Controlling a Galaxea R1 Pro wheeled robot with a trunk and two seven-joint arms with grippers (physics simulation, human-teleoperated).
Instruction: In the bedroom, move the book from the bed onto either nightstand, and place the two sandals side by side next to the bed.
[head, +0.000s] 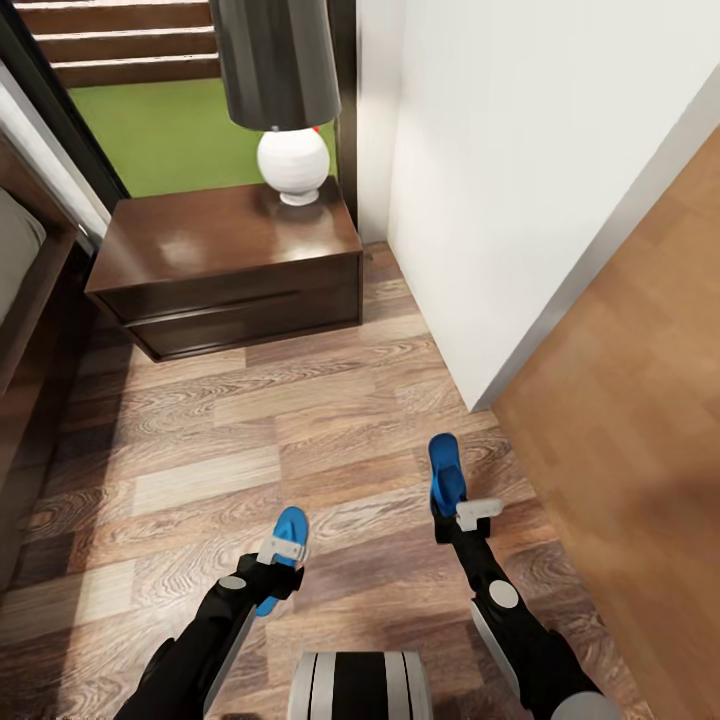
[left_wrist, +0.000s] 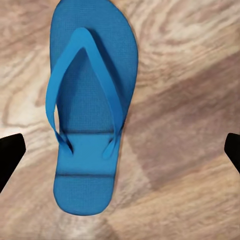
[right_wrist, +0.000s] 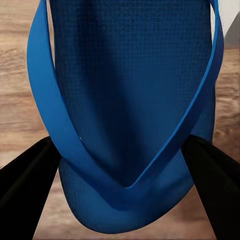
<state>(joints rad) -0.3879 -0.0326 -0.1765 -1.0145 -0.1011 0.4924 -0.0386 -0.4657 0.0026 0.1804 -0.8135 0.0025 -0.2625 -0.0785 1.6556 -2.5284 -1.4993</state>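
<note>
One blue sandal (left_wrist: 90, 115) lies flat on the wood floor, sole down and straps up. My left gripper (left_wrist: 122, 150) hovers over it, open, with its dark fingertips (left_wrist: 11, 152) spread wide and apart from it. In the head view that sandal (head: 292, 522) pokes out beyond the left gripper (head: 283, 550). My right gripper (head: 468, 515) is shut on the other blue sandal (head: 446, 470), which is held above the floor; up close, that sandal (right_wrist: 130, 100) sits between the dark fingers (right_wrist: 27, 192). The nightstand (head: 230, 260) stands ahead, beside the bed (head: 20, 270). The book is out of view.
A white-based lamp (head: 293, 160) with a dark shade sits on the nightstand's back right. A white wall corner (head: 480, 390) juts in at the right, close to the right arm. Open wood floor (head: 250, 420) lies between me and the nightstand.
</note>
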